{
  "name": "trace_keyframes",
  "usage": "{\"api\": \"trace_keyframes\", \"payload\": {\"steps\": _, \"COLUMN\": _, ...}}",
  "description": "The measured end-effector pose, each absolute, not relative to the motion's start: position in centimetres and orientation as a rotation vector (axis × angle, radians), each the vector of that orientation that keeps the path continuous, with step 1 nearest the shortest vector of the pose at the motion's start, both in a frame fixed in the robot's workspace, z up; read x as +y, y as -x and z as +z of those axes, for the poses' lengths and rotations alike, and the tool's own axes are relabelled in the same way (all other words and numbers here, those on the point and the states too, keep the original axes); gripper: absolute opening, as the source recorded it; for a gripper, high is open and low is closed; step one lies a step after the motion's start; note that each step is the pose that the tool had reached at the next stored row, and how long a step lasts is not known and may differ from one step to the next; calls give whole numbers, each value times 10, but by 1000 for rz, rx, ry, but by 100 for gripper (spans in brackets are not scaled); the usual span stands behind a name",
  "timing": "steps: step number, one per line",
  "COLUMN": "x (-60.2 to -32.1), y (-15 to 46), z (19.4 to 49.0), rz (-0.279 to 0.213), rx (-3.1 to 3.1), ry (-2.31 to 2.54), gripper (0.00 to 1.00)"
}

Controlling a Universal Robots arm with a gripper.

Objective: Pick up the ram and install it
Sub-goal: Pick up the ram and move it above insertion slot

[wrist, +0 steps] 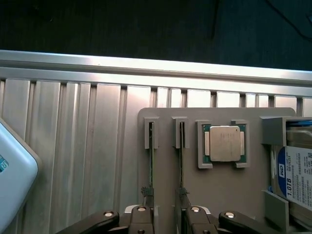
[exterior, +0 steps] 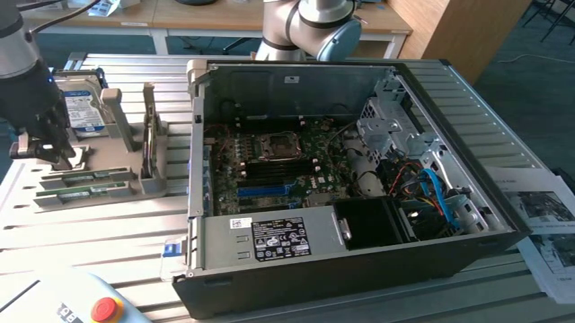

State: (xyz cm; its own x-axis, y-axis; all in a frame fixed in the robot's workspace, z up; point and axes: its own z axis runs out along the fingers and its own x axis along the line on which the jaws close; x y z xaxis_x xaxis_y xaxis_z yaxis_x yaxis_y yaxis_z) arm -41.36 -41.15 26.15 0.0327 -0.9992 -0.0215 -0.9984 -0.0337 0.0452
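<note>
The gripper point(exterior: 56, 160) has its jaws part open and empty. In the exterior view the ram point(exterior: 90, 176) lies at its four o'clock, long axis nine-to-three.

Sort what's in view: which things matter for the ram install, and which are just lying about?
Job: pincer, ram stick, second ram stick, grey holder, black motherboard slot.
Lying about: processor chip, hard drive, emergency-stop pendant, papers.
</note>
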Motion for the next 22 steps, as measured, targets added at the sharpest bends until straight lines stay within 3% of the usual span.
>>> {"api": "trace_keyframes", "payload": {"steps": 12, "x": -413, "y": 414, "z": 237, "rz": -73, "rx": -2171, "ry": -2245, "gripper": 31}}
{"api": "trace_keyframes", "payload": {"steps": 22, "x": -418, "y": 414, "z": 236, "rz": -73, "rx": -2171, "ry": -2244, "gripper": 31}}
